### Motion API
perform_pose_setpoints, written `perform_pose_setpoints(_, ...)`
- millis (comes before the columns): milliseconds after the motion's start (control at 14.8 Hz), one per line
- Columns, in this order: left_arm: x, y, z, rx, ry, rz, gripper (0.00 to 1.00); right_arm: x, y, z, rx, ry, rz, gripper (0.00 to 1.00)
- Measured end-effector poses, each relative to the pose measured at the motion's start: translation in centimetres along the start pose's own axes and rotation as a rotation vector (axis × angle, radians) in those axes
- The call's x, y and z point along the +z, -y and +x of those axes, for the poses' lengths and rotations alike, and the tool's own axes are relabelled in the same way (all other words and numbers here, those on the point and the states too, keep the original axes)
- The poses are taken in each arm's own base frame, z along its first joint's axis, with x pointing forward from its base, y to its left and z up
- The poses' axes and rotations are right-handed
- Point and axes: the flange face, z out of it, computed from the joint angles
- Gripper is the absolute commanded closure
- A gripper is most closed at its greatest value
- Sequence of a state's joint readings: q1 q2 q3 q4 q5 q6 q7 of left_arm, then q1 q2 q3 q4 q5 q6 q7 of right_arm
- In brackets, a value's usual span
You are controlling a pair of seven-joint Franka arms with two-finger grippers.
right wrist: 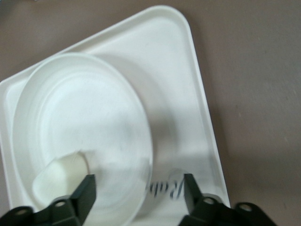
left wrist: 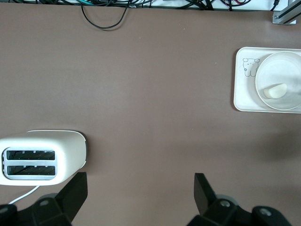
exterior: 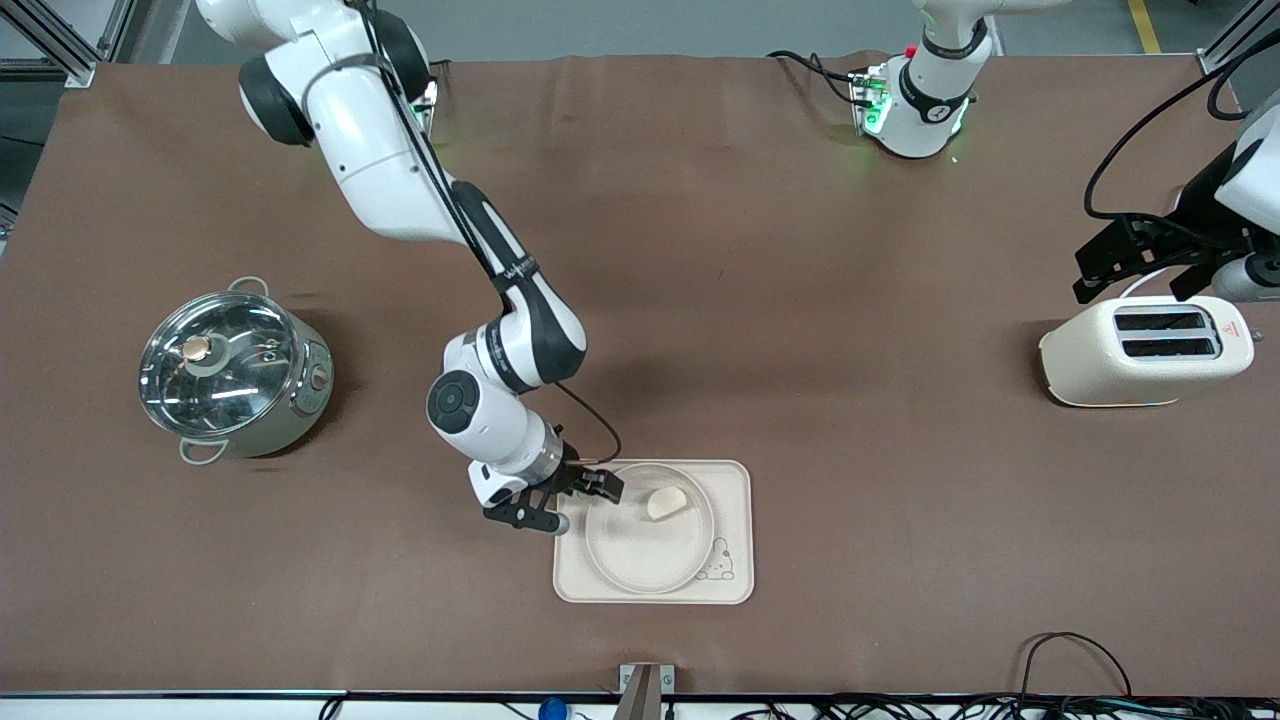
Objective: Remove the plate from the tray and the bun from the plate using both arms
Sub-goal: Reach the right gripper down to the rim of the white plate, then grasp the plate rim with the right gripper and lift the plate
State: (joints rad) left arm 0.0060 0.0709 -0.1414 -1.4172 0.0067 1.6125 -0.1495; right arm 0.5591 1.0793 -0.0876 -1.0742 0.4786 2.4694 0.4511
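Note:
The round cream plate lies on the rectangular tray near the front edge of the table. The small pale bun lies on the plate, close to its rim. My right gripper is open and empty, low over the plate's rim at the tray's corner toward the right arm's end, beside the bun. In the right wrist view the gripper straddles the rim of the plate, with the bun by one finger. My left gripper is open and empty, up over the toaster.
A steel pot with a glass lid stands toward the right arm's end. In the left wrist view my left gripper hangs over bare table beside the toaster, with the tray farther off. Cables lie along the front edge.

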Motion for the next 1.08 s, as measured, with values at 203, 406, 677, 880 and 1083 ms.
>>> perform_pose_setpoints(203,0.0,0.1,0.0,-0.001,0.000,0.000,0.00,0.4,-0.3,0.8,-0.007,-0.017,0.005,1.00)
perform_pose_setpoints(406,0.0,0.1,0.0,-0.001,0.000,0.000,0.00,0.0,-0.6,1.4,-0.011,-0.023,0.006,1.00)
perform_pose_setpoints(677,0.0,0.1,0.0,-0.001,0.000,0.000,0.00,-1.5,-0.7,2.5,-0.045,-0.024,0.025,1.00)
perform_pose_setpoints(880,0.0,0.1,0.0,-0.001,0.000,0.000,0.00,-2.9,0.2,0.8,-0.105,0.014,0.023,1.00)
perform_pose_setpoints(1083,0.0,0.1,0.0,-0.001,0.000,0.000,0.00,-4.6,1.3,-4.0,-0.162,0.083,-0.002,1.00)
